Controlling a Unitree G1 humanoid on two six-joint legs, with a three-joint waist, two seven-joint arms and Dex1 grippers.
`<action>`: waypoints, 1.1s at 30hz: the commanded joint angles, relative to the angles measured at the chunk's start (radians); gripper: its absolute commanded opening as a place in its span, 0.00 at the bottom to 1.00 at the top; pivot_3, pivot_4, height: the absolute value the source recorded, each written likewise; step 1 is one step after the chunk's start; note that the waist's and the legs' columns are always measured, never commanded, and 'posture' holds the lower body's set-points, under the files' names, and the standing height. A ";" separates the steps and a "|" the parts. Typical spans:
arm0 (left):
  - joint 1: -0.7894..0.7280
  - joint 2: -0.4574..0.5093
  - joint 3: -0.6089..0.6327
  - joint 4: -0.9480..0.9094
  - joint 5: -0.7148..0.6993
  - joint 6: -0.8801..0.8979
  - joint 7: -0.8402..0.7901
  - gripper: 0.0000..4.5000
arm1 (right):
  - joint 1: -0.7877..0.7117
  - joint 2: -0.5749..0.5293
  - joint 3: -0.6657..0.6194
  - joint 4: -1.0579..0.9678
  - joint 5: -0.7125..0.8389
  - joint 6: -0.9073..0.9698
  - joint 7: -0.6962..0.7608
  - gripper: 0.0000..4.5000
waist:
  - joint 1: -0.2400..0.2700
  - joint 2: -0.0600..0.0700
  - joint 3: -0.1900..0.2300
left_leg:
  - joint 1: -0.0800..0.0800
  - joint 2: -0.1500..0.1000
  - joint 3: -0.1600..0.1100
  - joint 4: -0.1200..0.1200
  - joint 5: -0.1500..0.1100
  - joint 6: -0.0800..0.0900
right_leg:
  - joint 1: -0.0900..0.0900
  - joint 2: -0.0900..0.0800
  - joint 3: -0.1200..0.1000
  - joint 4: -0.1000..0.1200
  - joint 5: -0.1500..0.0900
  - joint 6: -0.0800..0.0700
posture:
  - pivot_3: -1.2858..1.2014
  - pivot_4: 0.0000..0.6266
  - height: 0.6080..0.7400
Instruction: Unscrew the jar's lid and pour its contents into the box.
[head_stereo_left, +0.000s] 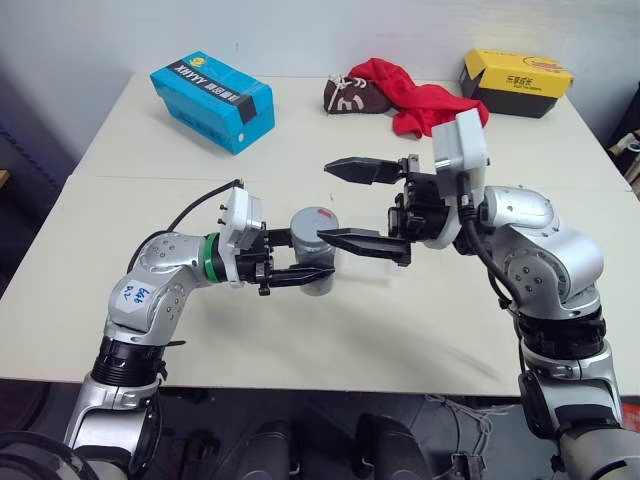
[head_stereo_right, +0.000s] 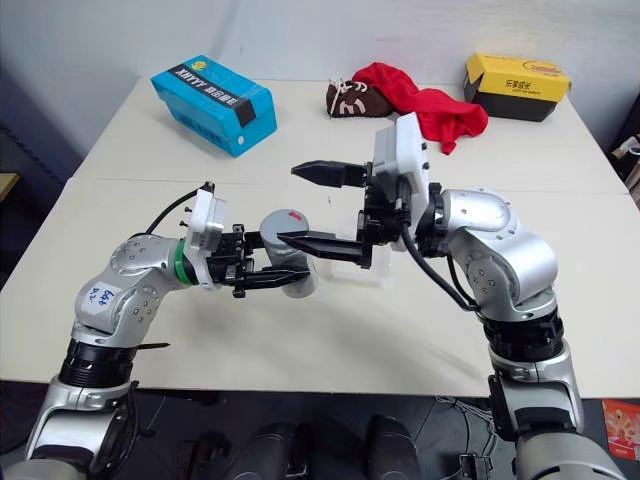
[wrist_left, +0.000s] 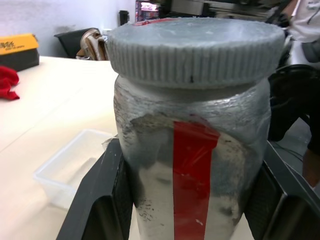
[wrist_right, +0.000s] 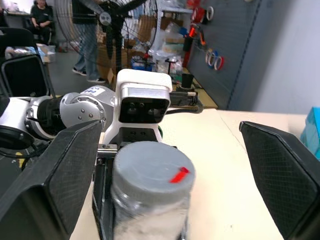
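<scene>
Left gripper (head_stereo_left: 300, 262) clamps the jar (head_stereo_left: 318, 268) upright above the table (head_stereo_left: 400, 330), grey lid (head_stereo_left: 314, 224) on. Right gripper (head_stereo_left: 345, 203) spread wide, fingers apart around the lid. Best re-centre, close squarely on the ribbed rim, twist without tilting. Box (wrist_left: 70, 170) sits just to the right.

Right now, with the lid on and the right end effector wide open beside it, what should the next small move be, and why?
Probably close the right end effector back onto the lid for another twist. The left end effector clamps the jar upright, the lid sits fully on it, and the right fingers stand spread either side of the cap without touching it, so the contents cannot reach the box yet.
</scene>
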 joint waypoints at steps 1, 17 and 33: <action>-0.012 -0.011 -0.013 -0.024 0.016 -0.008 0.021 0.51 | -0.027 0.015 0.024 -0.047 -0.025 0.022 -0.050 1.00 | 0.000 0.000 0.000 | 0.000 0.000 0.000 0.000 0.000 0.000 | 0.000 0.000 0.000 0.000 0.000 0.000 | 0.52 0.24 1.00; -0.016 -0.034 -0.029 -0.022 0.037 -0.023 0.012 0.51 | -0.053 0.031 0.073 -0.005 -0.072 0.096 -0.062 1.00 | 0.000 0.000 0.000 | -0.001 0.000 0.000 0.003 0.000 0.000 | 0.000 0.000 0.000 0.002 0.000 0.000 | 0.52 0.24 1.00; 0.006 -0.021 -0.025 -0.035 0.051 -0.048 -0.004 0.51 | 0.008 -0.100 -0.028 0.141 -0.095 0.009 0.036 1.00 | 0.001 0.000 0.000 | -0.001 0.000 0.000 0.003 0.000 0.000 | 0.000 0.000 0.000 0.002 0.000 0.000 | 0.52 0.24 1.00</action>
